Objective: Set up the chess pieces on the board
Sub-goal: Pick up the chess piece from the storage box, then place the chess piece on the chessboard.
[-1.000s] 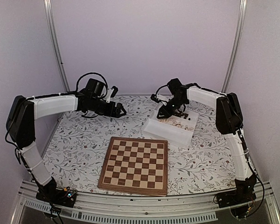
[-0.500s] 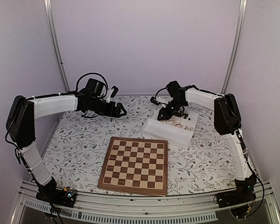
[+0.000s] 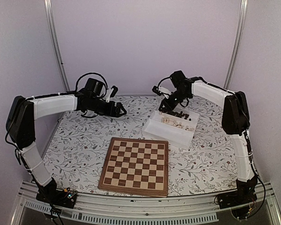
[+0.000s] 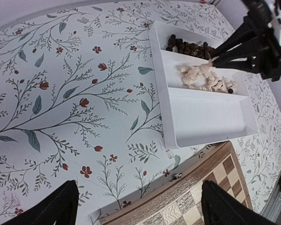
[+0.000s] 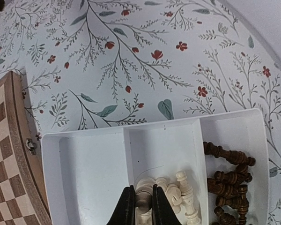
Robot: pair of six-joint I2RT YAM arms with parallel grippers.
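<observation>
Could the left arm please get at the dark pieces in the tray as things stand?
Probably not cleanly: the right gripper hangs over the tray beside the dark pieces, crowding the approach of the open left gripper.

A bench [image 3: 75, 140] is covered with a white cloth [image 4: 61, 93] printed with thin green leafy branches and small red flowers. On its far right part lies a white plastic tray [image 3: 171, 134], turned at an angle to the bench's edges, with low walls and two cross dividers that split it into three compartments. Pale lilac walls [image 3: 145, 42] close the scene behind, two slim metal poles [image 3: 56, 47] lean up at the back, and a ribbed metal rail [image 3: 140, 205] runs along the near edge.
</observation>
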